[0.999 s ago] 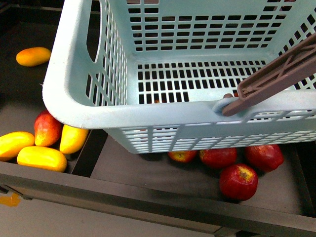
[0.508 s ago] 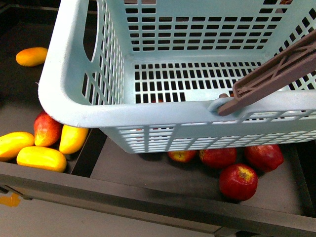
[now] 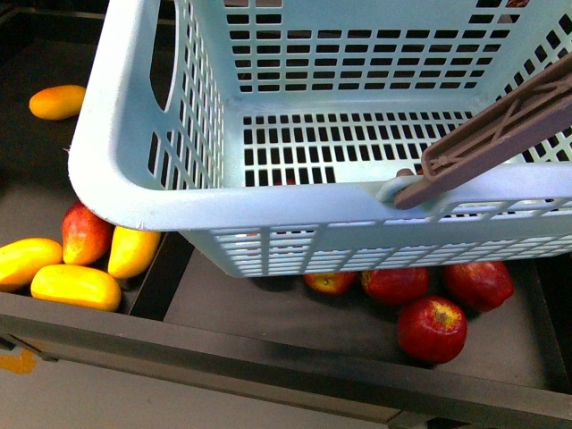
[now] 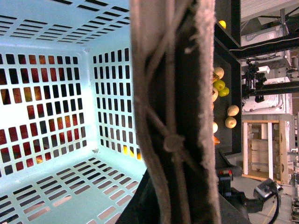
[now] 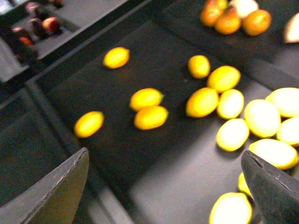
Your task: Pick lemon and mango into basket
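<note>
The right gripper [image 5: 164,154] is spread wide and holds nothing. A small yellow-orange oval lemon [image 5: 150,117] lies on the dark counter [image 5: 117,154] beyond its fingers. The brown plastic handle [image 4: 173,116] hides the left gripper, so I cannot tell its state. A long yellow oblong mango [image 3: 76,286] lies outside the pale blue-green slotted plastic basket [image 3: 116,134], near its left corner.

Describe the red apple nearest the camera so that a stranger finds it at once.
Start at the big pale basket. Under its near wall lies a row of red apples. The apple sits alone in front of that row, fully uncovered.
</note>
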You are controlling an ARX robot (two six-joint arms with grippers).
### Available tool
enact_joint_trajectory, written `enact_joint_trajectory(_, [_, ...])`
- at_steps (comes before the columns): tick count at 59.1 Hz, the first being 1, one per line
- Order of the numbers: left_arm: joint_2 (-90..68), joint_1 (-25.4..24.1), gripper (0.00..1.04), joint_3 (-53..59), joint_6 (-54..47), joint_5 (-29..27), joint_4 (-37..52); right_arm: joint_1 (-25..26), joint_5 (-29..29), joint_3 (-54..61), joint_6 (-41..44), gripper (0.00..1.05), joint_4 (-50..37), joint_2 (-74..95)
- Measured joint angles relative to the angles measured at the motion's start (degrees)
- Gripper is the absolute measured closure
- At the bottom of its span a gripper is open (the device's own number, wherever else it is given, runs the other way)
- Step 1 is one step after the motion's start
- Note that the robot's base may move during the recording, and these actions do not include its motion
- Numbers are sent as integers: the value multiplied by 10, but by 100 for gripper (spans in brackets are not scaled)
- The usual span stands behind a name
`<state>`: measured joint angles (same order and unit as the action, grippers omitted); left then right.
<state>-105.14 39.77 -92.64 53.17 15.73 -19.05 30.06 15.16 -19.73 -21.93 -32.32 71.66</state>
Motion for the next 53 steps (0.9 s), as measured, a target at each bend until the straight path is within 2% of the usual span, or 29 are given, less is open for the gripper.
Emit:
enact_joint_trajectory(3, [0, 0, 100, 0, 0, -1, 0, 30, 20, -43, 9, 9, -49, 101])
enact_joint_trajectory(8, [0, 0, 100, 0, 0, 0, 0, 63, 22, -113, 3, 9, -41, 220])
enact_joint_trajectory(20, [0, 0, 100, 0, 0, -1, 0, 124, 19, -308, -64, 9, 62, 450])
enact_joint_trajectory(27, [0, 0, 100, 0, 0, 0, 0, 135, -11, -407, -121, 9, 124, 533])
enact_joint_trajectory(53, [0, 0, 100, 0, 0, 0, 0, 131, -7, -580, -175, 9, 193, 704])
